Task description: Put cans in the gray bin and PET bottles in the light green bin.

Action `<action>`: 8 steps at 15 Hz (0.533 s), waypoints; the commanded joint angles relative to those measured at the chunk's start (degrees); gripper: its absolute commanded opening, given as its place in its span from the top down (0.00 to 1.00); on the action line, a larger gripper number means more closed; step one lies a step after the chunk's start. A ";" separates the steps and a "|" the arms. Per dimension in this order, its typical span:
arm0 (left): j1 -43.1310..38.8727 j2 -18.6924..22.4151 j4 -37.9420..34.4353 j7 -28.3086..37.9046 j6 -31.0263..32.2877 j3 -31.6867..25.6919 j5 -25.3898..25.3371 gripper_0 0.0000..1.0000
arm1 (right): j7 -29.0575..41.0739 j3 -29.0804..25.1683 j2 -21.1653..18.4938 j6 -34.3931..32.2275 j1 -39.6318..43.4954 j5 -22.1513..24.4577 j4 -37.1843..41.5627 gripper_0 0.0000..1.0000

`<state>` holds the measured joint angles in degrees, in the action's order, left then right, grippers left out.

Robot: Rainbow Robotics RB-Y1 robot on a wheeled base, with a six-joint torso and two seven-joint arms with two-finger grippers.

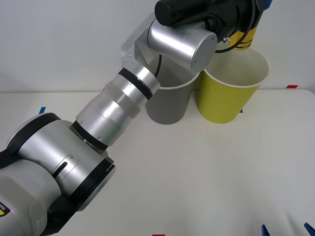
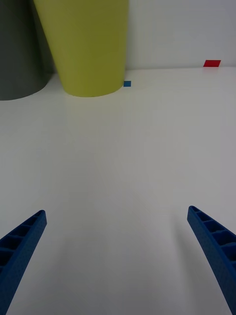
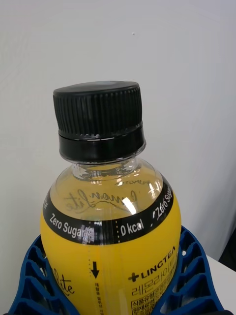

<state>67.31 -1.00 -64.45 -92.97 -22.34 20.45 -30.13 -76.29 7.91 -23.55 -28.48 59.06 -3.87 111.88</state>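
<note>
My left gripper (image 1: 257, 17) is raised over the light green bin (image 1: 226, 98) and is shut on the PET bottle (image 1: 244, 39). In the left wrist view the bottle (image 3: 110, 236) is yellow with a black cap, and blue fingers (image 3: 29, 280) press on both its sides. The gray bin (image 1: 170, 105) stands right beside the green one, partly hidden by my left arm. My right gripper (image 2: 118, 256) rests low near the table's front edge, open with nothing between its fingers; its tips (image 1: 287, 230) poke in at the bottom right. Both bins, the gray bin (image 2: 19, 49) and the light green bin (image 2: 86, 44), stand ahead of it. Cans are out of view.
The bins stand at the back of a white table (image 1: 206, 172), close to a white wall. Small tape marks lie on the table: a red mark (image 1: 292, 86) at the far right, a blue mark (image 1: 42, 109) at the left, and a blue mark (image 2: 127, 83) by the green bin's foot.
</note>
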 commanded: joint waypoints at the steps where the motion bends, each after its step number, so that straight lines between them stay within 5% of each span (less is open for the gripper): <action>1: -0.08 0.00 0.81 -0.19 1.07 0.20 -0.01 1.00 | 0.00 0.00 0.00 0.00 0.00 0.00 0.00 0.00; 8: -1.57 0.00 0.99 0.25 3.53 3.28 -0.28 1.00 | 0.00 0.00 0.00 0.00 0.00 0.00 0.00 0.00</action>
<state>65.84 -1.00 -63.45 -92.64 -18.88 23.69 -30.48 -76.29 7.91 -23.55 -28.48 59.06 -3.87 111.88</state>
